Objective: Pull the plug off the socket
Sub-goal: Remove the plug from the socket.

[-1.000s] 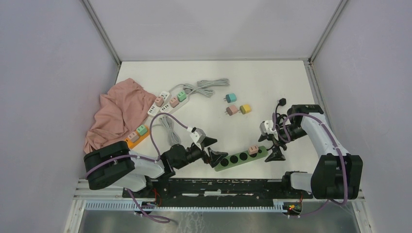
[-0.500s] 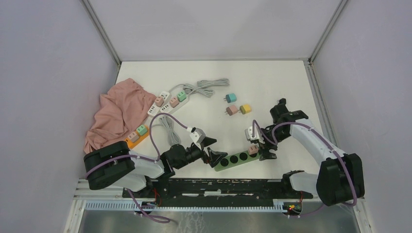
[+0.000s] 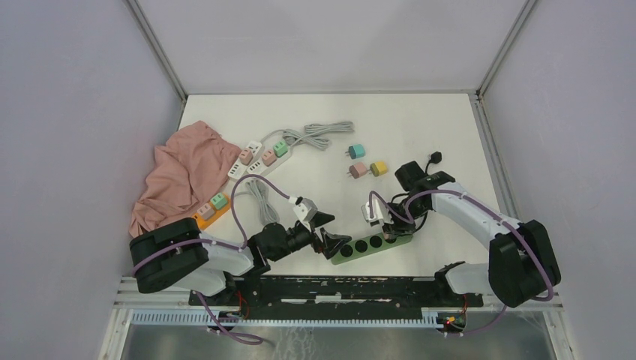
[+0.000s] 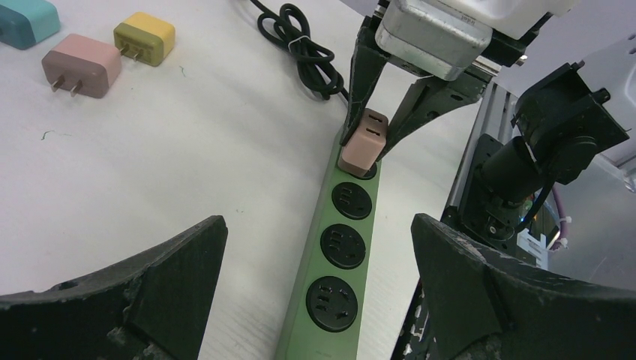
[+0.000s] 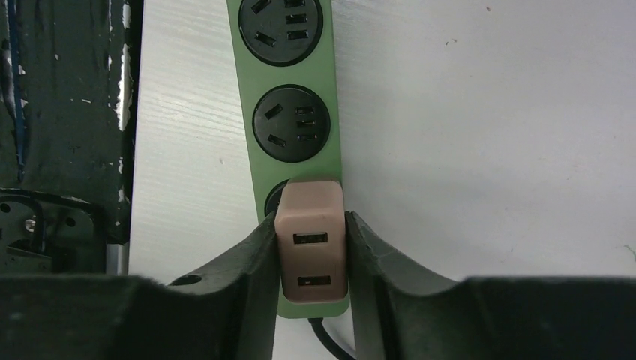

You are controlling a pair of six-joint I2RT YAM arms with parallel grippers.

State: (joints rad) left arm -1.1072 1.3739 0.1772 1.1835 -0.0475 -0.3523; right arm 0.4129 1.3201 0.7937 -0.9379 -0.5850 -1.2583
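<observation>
Right fingers (image 5: pixel 259 251) clamped on pink plug (image 5: pixel 310 225), one pad pressed against each side. Plug stood upright, seated in last socket of green power strip (image 5: pixel 289 90), at cord end. Strip lay flat on bench (image 5: pixel 487 150). Left fingers (image 4: pixel 169 281) spread fully wide, gripping nothing, poised near strip's opposite end.

A pink two-port USB plug (image 5: pixel 311 240) sits in the end outlet of a green four-outlet power strip (image 5: pixel 285 73) lying flat on the white table (image 5: pixel 487 112).
</observation>
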